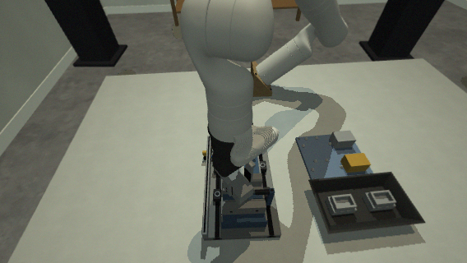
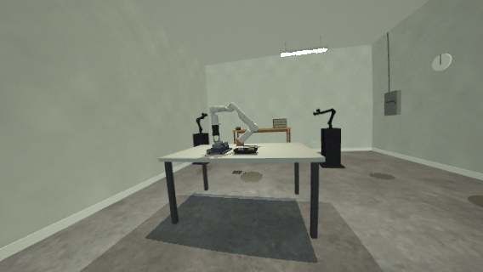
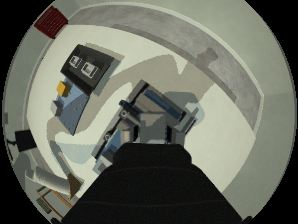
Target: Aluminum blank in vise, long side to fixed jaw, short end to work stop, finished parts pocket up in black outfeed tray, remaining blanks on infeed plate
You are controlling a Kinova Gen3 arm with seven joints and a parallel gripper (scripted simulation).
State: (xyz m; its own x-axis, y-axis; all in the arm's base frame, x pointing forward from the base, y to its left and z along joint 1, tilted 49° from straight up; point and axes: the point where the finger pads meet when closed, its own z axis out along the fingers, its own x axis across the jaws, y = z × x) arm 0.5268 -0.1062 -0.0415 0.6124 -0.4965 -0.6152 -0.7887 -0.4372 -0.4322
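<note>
My gripper point(image 1: 239, 186) point(image 3: 152, 131) is open and low over the vise point(image 1: 247, 237) point(image 3: 167, 103), its fingers on either side of a plain gray block point(image 3: 153, 123) between the jaws. The arm partly hides this block, so its contact with the fixed jaw, bars and work stop point(image 1: 261, 191) cannot be told. A gray blank point(image 1: 343, 140) point(image 3: 56, 108) and a yellow brass blank point(image 1: 356, 163) point(image 3: 62, 88) sit on the blue infeed plate point(image 1: 312, 153) point(image 3: 75, 114). Two finished parts point(image 1: 342, 204) point(image 1: 381, 200) point(image 3: 75, 61) point(image 3: 89, 69) lie pocket up in the black outfeed tray point(image 1: 358, 225).
The tray's raised walls stand close to the front edge of the infeed plate, right of the vise in the top view. Short pins rise from the plate's left part. A small yellow fitting point(image 1: 204, 153) sits at the vise's left side. The arm's base bracket point(image 1: 261, 87) stands behind.
</note>
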